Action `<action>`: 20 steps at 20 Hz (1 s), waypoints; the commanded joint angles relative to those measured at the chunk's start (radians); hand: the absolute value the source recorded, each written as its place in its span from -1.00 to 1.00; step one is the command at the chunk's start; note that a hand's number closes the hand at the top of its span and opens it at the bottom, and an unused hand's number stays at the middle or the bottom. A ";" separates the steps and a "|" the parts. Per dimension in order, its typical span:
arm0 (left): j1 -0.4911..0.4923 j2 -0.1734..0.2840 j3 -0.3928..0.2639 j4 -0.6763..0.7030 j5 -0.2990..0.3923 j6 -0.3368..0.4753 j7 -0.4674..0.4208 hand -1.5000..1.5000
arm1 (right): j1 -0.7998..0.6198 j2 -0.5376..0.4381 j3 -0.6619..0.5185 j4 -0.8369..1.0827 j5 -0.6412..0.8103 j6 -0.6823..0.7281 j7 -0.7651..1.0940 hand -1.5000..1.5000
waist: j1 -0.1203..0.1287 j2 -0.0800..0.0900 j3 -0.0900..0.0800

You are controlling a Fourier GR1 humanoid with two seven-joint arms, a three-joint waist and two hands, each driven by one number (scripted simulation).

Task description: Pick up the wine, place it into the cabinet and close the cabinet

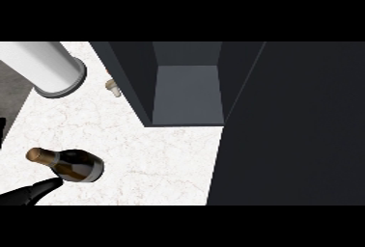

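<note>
Since the wine bottle [71, 165] stands unheld near the counter's front-left edge, the left hand [32, 194], grip unclear, must grasp it.

My way into the cabinet [187, 91] lies open: its mouth faces the table [157, 159], nothing inside. The open door [292, 130] walls off my right. The bottle [73, 164] stands just beside my fingers [32, 193] at lower left. A white cylinder [50, 67] and a small thing [114, 88] crowd the cabinet's left wall.
</note>
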 commanded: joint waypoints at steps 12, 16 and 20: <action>0.146 -0.064 -0.014 0.294 -0.005 -0.035 -0.382 -1.00 | 0.030 -0.095 0.017 -0.157 0.114 -0.049 0.039 -1.00 | 0.003 0.001 0.001; 0.096 -0.038 0.064 0.360 -0.006 -0.067 -0.384 -1.00 | -0.016 -0.104 0.058 -0.197 0.143 -0.068 0.119 -1.00 | 0.000 0.001 0.000; 0.161 -0.055 0.078 0.468 0.026 -0.132 -0.502 -1.00 | 0.003 -0.135 0.021 -0.212 0.097 -0.069 0.090 -1.00 | 0.000 0.001 0.001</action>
